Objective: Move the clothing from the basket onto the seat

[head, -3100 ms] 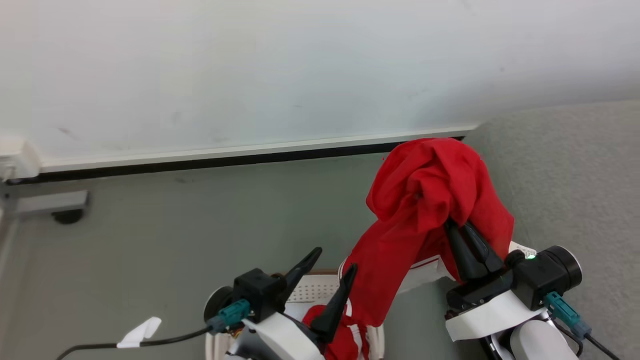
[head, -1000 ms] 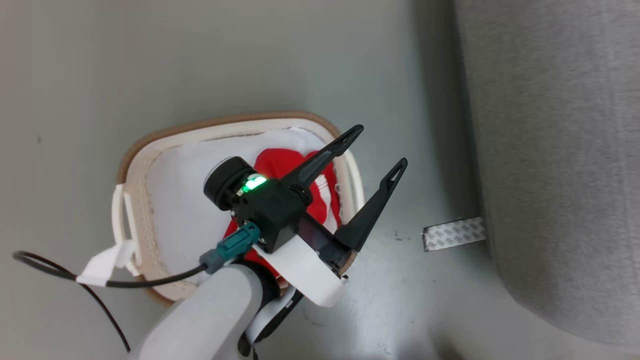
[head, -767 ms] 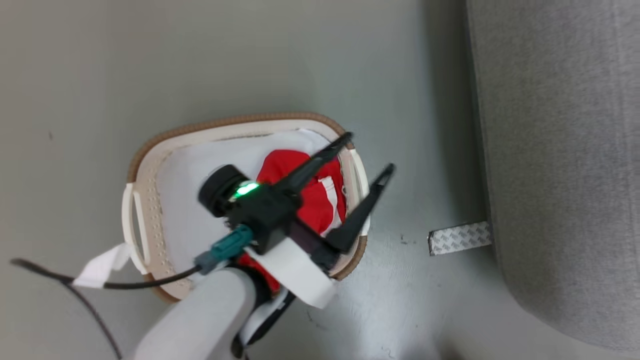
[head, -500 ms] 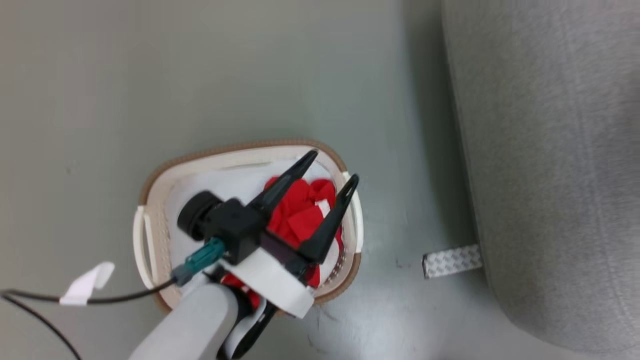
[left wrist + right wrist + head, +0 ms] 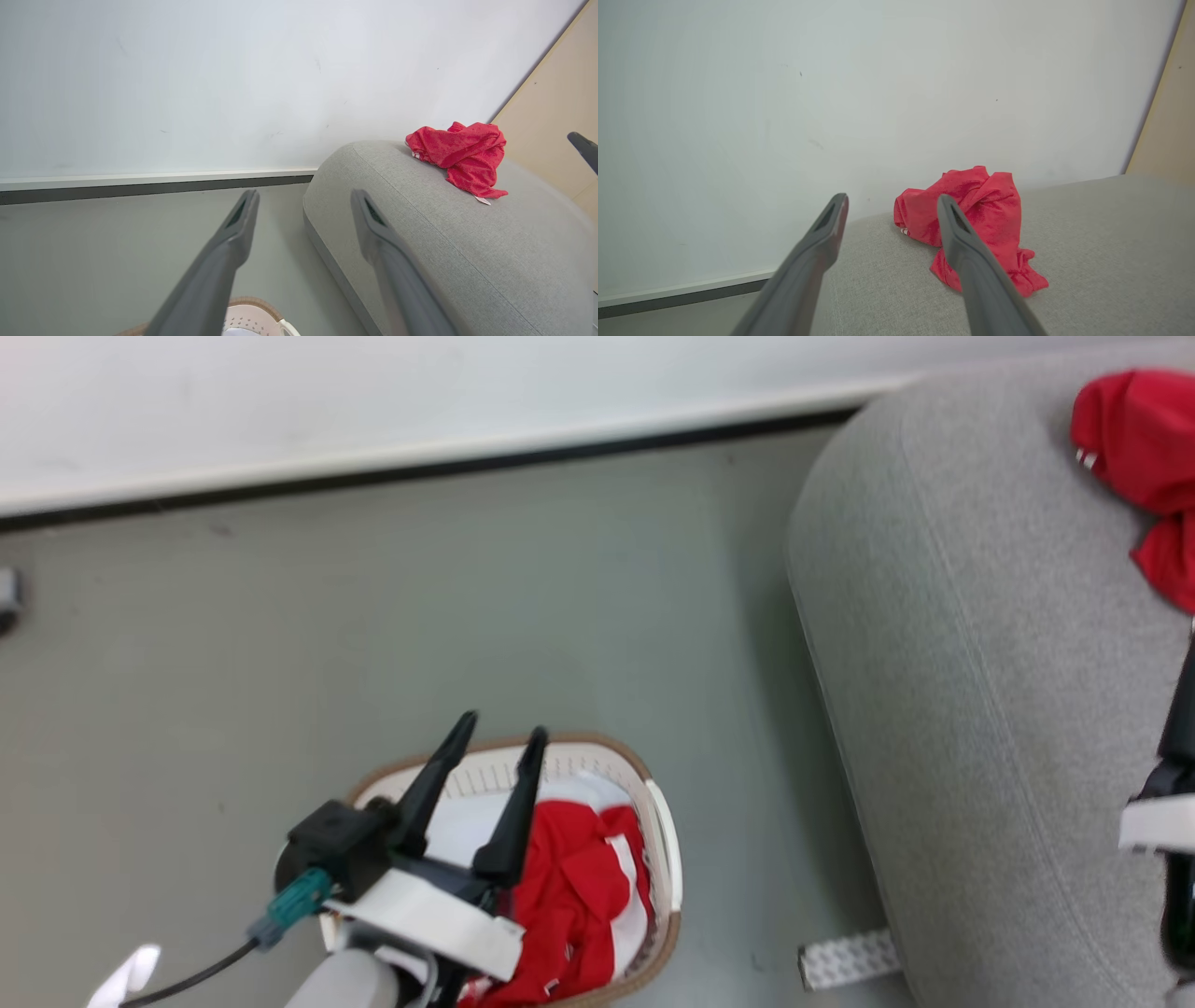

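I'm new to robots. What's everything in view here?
wall: one, white, at the back
floor: one, grey-green, below the wall
basket: one, cream with brown rim, on the floor
pad: one, white, inside the basket
garment in the basket: one, red with white trim, on the pad
seat: one, light grey, right of the basket
garment on the seat: one, red, crumpled on top
tape strip: one, grey-white, floor by the seat's base
left arm: one, white and black, above the basket, jaws open, empty
right arm: one, white and black, over the seat, jaws open, empty

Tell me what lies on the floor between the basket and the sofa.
Head view: bare grey floor between laundry basket and sofa; a tape strip lies by the sofa's base.
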